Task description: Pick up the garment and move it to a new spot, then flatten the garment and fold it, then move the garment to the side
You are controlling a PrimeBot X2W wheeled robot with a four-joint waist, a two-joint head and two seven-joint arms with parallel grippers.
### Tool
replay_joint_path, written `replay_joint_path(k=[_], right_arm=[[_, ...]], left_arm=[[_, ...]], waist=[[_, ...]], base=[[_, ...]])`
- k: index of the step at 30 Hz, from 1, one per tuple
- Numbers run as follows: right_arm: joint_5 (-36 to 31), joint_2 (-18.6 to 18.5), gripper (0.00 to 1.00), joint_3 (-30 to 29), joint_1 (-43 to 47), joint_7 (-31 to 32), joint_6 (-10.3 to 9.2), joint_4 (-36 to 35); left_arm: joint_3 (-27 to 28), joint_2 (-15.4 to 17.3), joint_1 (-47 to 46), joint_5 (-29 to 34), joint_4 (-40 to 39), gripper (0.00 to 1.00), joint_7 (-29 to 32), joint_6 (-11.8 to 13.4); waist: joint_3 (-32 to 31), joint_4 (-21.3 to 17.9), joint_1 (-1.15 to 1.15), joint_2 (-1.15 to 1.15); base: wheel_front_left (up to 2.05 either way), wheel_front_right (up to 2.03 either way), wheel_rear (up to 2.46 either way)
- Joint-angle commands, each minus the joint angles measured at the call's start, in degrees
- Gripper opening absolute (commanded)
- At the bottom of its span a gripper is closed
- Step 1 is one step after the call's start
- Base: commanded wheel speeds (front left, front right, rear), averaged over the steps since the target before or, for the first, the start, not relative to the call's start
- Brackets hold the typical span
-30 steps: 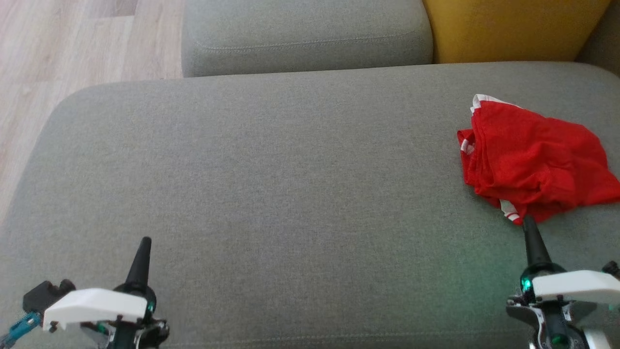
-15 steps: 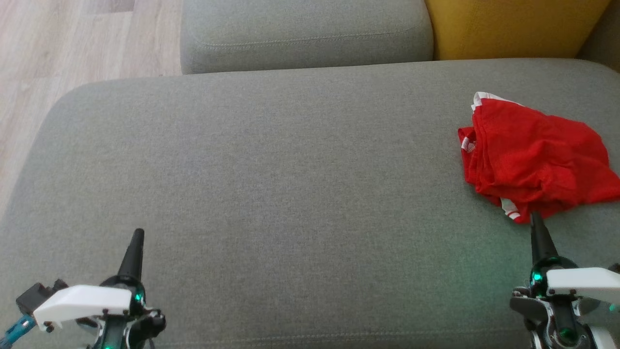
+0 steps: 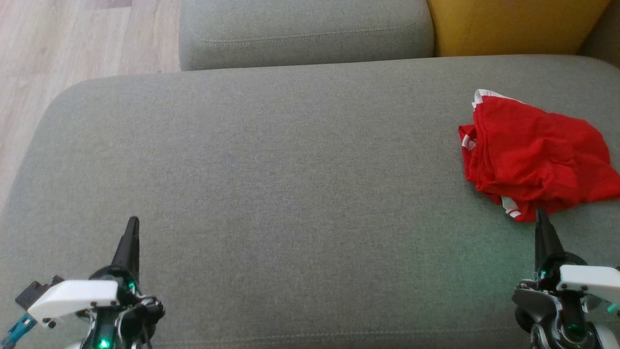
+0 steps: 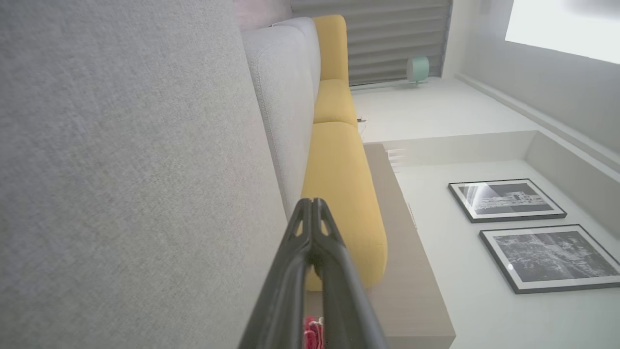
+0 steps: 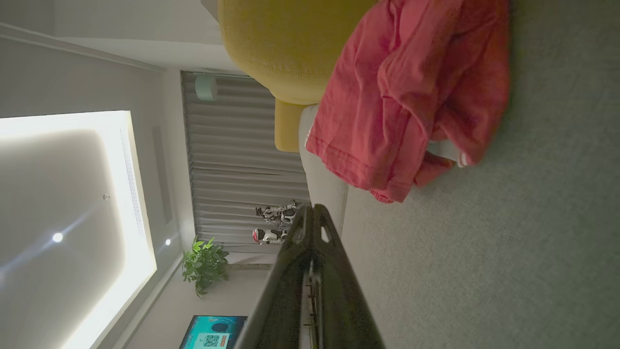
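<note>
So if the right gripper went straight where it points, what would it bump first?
Probably the red garment, lying just beyond the right gripper on the sofa, though it might only skim the edge; depth is unclear.

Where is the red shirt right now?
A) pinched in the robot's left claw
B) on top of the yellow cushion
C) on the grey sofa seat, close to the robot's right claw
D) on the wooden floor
C: the crumpled red garment lies on the grey seat cushion, just ahead of the shut right claw, which holds nothing.
</note>
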Motion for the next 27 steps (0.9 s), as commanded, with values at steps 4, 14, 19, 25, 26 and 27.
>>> replay_joint_path(k=[4, 14, 19, 25, 26, 27], right_arm=[[4.25, -0.81, 0.0, 0.6, -3.7, 0.45, -0.04, -1.18], [6.2, -0.77, 0.0, 0.38, -3.99, 0.58, -0.04, -0.9], [6.16, -0.74, 0.0, 0.33, -4.0, 0.62, -0.04, -0.9], [6.11, -0.7, 0.0, 0.28, -4.0, 0.66, -0.04, -0.9], [6.11, -0.7, 0.0, 0.27, -4.0, 0.66, -0.04, -0.9], [6.1, -0.69, 0.0, 0.26, -4.01, 0.67, -0.04, -0.9]], left_arm=[[3.31, -0.23, -4.06, -3.57, -1.15, 0.0, 1.02, -1.23], [4.03, -0.65, -4.45, -5.21, -0.87, 0.0, 1.53, -1.68], [4.11, -0.71, -4.46, -5.15, -0.87, 0.0, 1.59, -1.68], [4.2, -0.77, -4.46, -5.07, -0.86, 0.0, 1.66, -1.68], [4.21, -0.78, -4.46, -5.06, -0.86, 0.0, 1.67, -1.68], [4.22, -0.79, -4.46, -5.05, -0.86, 0.0, 1.68, -1.68]], waist=[[0.15, -0.03, 0.0, 0.0], [0.25, -0.06, 0.0, 0.0], [0.25, -0.06, 0.0, 0.0], [0.25, -0.06, 0.0, 0.0], [0.25, -0.06, 0.0, 0.0], [0.25, -0.06, 0.0, 0.0]], base=[[0.0, 0.0, 0.0], [0.0, 0.0, 0.0], [0.0, 0.0, 0.0], [0.0, 0.0, 0.0], [0.0, 0.0, 0.0], [0.0, 0.0, 0.0]])
